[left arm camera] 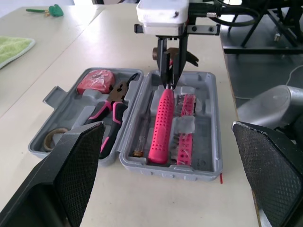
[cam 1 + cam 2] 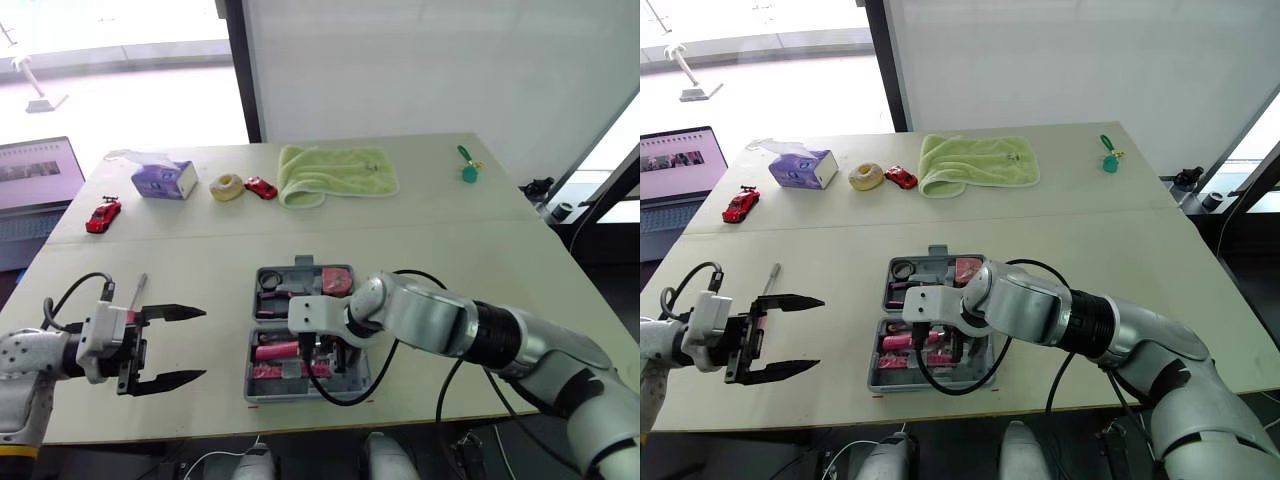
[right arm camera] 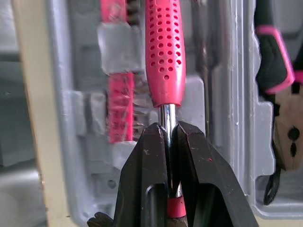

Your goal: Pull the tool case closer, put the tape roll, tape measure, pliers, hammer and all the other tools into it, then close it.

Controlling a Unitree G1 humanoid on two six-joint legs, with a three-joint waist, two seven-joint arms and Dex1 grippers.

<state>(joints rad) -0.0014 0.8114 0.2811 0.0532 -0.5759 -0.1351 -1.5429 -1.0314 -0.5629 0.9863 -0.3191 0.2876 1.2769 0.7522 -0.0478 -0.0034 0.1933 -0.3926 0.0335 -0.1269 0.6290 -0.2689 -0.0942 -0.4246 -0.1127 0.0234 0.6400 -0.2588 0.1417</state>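
right gripper (image 3: 166, 130) clamped the steel shank of the pink perforated-handled hammer (image 1: 161, 125) | hammer lay in the near half of the open grey plastic tool case (image 1: 189, 169) | left gripper (image 2: 203, 344) hung spread and empty, left of the tool case

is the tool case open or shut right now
Open: the tool case lies with both halves spread flat, pliers and hammer showing inside, right claw shut on the hammer's shaft.
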